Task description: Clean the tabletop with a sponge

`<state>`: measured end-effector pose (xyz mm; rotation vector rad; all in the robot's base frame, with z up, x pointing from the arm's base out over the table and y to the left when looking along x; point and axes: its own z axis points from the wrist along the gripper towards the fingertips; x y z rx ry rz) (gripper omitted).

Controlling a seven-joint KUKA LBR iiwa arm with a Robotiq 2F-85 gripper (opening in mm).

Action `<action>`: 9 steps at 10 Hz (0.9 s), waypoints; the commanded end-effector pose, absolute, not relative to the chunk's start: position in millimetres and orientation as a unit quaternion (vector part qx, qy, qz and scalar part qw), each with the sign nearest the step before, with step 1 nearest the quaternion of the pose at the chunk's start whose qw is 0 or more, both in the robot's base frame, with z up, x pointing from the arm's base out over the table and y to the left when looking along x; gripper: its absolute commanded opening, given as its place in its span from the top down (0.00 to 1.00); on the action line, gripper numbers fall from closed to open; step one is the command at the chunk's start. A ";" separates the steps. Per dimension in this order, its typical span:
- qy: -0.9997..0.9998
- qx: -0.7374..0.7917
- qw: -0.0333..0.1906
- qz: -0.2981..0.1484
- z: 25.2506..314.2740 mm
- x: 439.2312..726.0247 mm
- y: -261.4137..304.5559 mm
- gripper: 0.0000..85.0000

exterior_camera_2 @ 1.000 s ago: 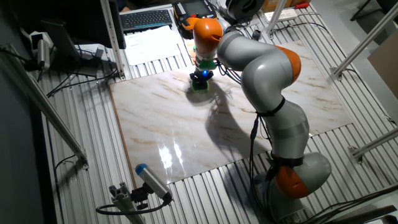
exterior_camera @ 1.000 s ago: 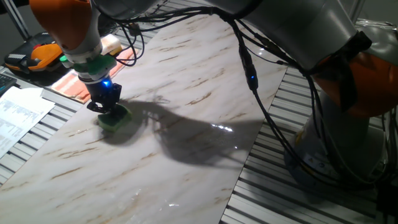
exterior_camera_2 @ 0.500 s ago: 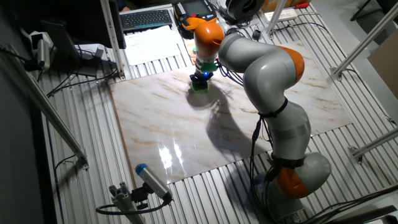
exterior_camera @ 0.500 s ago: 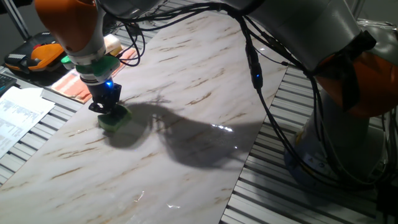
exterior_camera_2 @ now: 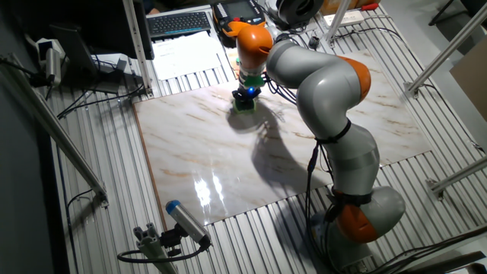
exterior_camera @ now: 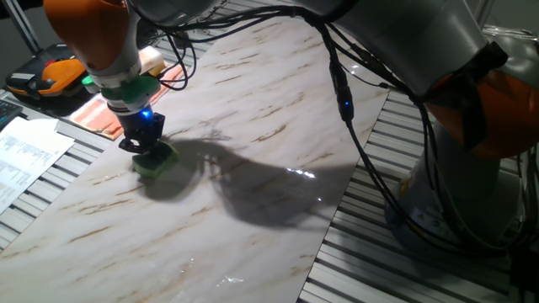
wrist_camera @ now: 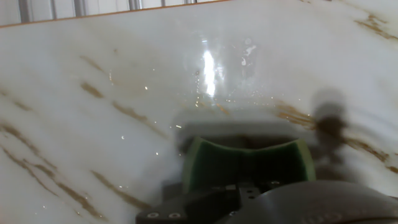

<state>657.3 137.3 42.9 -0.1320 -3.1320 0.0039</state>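
The green sponge (exterior_camera: 155, 162) lies pressed on the white marble-look tabletop (exterior_camera: 269, 109) near its far left edge. My gripper (exterior_camera: 143, 145) stands straight down over it, shut on the sponge. The other fixed view has the sponge (exterior_camera_2: 243, 105) under the gripper (exterior_camera_2: 245, 97) near the slab's back edge (exterior_camera_2: 190, 103). In the hand view the sponge (wrist_camera: 249, 163) fills the lower middle, bowed between the jaws, with the glossy tabletop (wrist_camera: 112, 81) beyond it. The fingertips themselves are hidden.
An orange striped cloth (exterior_camera: 105, 118) and a pale yellow block (exterior_camera: 150, 61) lie just off the slab's left edge. Papers (exterior_camera: 25, 156) and a black-orange tool (exterior_camera: 42, 76) lie on the grey slatted surface (exterior_camera: 404, 269). A keyboard (exterior_camera_2: 179, 23) is at the back.
The arm's upper links shift slightly between frames; the gripper and sponge stay at almost the same spot on the slab.
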 end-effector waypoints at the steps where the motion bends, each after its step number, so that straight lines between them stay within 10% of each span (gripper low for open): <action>1: -0.999 -0.042 0.003 0.002 42.9 657.3 137.2 1.00; 9: -0.999 -0.044 0.001 -0.002 43.1 657.2 137.2 1.00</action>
